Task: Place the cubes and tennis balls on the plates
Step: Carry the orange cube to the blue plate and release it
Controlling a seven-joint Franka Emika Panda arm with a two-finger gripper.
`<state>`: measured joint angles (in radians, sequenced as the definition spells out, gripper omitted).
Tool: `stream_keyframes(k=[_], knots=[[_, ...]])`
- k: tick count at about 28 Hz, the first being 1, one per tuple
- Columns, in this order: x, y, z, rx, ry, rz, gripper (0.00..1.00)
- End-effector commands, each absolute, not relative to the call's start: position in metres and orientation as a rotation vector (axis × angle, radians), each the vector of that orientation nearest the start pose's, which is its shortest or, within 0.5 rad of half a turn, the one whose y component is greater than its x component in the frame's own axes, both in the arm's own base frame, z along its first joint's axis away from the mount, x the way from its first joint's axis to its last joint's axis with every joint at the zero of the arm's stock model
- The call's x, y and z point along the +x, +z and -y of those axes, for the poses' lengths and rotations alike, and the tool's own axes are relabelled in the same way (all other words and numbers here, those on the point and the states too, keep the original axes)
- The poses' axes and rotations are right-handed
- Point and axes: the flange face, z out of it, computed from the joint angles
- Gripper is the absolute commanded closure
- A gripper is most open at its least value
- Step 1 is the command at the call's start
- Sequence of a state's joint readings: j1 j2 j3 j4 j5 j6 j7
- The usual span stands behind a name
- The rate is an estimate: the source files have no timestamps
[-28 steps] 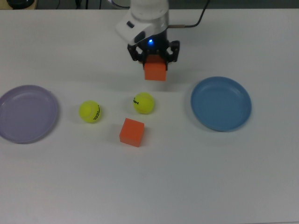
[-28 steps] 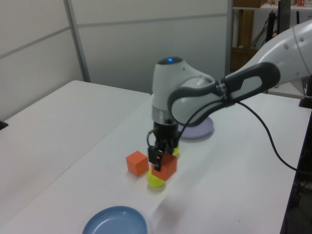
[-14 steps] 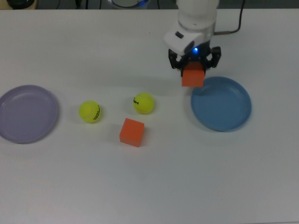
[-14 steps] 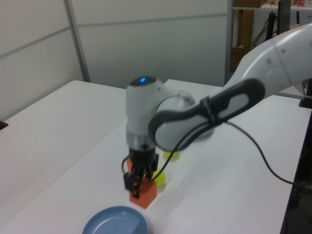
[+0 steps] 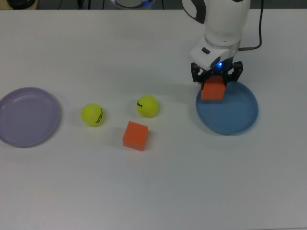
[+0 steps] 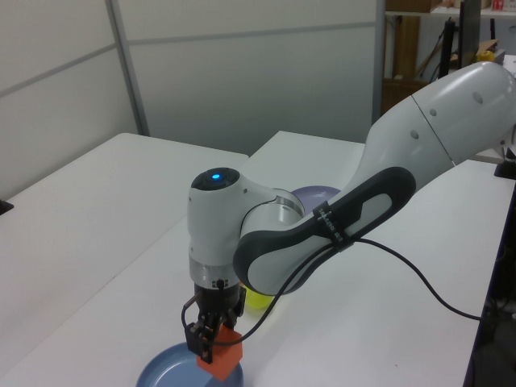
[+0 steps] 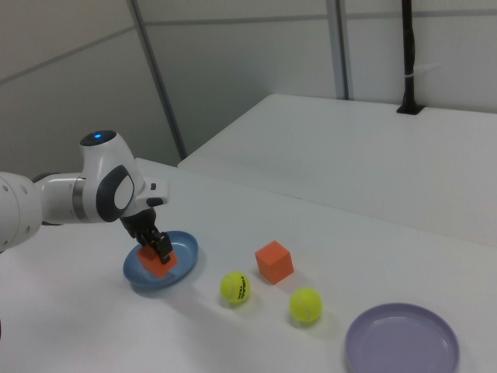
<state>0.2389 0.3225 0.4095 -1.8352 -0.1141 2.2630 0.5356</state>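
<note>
A: What is held, and where is it?

B: One orange cube [image 5: 213,90] is pinched between the jaws of the gripper [image 5: 214,84]. It is carried just above the blue plate [image 5: 237,115], over the part of the plate nearest the arm rather than over its middle. In the right view the cube appears close to the plate surface, though whether it touches cannot be told.

A: What could go wrong if the cube is let go here?

B: A release from any height could make the cube bounce or tip. Because it hangs close to the rim, it might be left leaning on the edge or might tumble onto the bench [image 5: 192,182]. A shift toward the plate's centre and a lower drop would likely be safer.

A: And the remaining things?

B: The second cube [image 5: 135,135] and both tennis balls [image 5: 147,106] [image 5: 92,115] lie on the bench between the blue plate and the lavender plate [image 5: 29,116], which holds nothing. The balls are the greater risk: they could be nudged and set rolling if the jaws are brought down off-centre, and a shallow plate may not stop a ball that is dropped rather than set down.
</note>
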Motion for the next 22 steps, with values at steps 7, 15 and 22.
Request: stream_keyframes(k=[7,15,22], knots=[[0.523,0.368,-0.397,-2.994,-0.220,0.201,0.79],[0.520,0.357,-0.401,-3.011,-0.213,0.198,0.79],[0.519,0.358,-0.405,-3.006,-0.202,0.105,0.00]])
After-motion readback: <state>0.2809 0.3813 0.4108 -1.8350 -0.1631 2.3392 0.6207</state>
